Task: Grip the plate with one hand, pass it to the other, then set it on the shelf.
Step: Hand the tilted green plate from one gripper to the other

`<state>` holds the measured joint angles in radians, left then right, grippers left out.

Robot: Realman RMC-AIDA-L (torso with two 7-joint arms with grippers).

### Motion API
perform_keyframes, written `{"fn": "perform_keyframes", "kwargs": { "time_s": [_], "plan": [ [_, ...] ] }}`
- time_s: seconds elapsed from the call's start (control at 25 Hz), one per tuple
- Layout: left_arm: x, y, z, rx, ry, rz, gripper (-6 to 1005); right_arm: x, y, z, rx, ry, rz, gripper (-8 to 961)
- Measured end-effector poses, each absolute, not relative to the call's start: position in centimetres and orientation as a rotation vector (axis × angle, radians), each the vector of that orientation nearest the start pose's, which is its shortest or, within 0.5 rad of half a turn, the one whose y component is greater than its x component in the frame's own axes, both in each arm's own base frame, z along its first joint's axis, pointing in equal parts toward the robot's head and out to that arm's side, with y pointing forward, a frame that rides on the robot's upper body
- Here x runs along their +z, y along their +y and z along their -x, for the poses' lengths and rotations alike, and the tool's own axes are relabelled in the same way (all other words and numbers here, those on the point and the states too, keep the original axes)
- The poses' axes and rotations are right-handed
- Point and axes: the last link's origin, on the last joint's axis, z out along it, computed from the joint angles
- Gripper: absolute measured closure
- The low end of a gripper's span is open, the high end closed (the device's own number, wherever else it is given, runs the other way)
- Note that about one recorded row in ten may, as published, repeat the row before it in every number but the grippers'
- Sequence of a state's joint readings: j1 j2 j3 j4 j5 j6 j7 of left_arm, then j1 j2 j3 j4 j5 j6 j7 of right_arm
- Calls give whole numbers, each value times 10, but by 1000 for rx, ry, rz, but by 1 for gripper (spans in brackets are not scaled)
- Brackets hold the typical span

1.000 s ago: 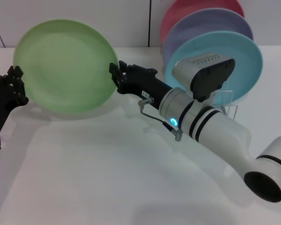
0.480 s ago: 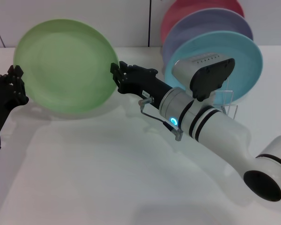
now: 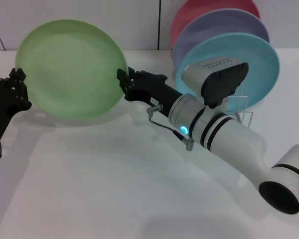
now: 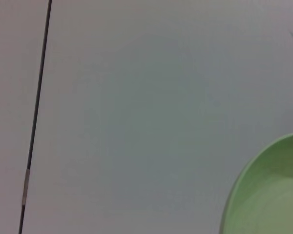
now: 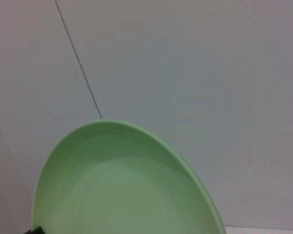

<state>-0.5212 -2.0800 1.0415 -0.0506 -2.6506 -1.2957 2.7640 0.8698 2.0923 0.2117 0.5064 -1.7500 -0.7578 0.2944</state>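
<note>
Fingers of your left gripper (image 3: pixel 17 87) and right gripper (image 3: pixel 123 82) both pinch the light-green plate (image 3: pixel 70 69), held upright above the table (image 3: pixel 114 189). Mid-handover: release left, then carry it to the wire rack (image 3: pixel 245 115).

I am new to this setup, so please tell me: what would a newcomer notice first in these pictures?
First, the light-green plate, held upright above the white table between the left gripper at one edge and the right gripper at the other. Behind the right arm, turquoise, lavender and pink plates stand in a wire rack.
</note>
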Motion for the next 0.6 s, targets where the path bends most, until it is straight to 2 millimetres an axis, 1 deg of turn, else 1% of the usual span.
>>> {"fn": "perform_keyframes", "kwargs": {
  "time_s": [0.6],
  "plan": [
    [-10, 333, 323, -829, -584, 1672, 943, -145, 376, -145, 902, 839, 2155, 810]
  ]
}}
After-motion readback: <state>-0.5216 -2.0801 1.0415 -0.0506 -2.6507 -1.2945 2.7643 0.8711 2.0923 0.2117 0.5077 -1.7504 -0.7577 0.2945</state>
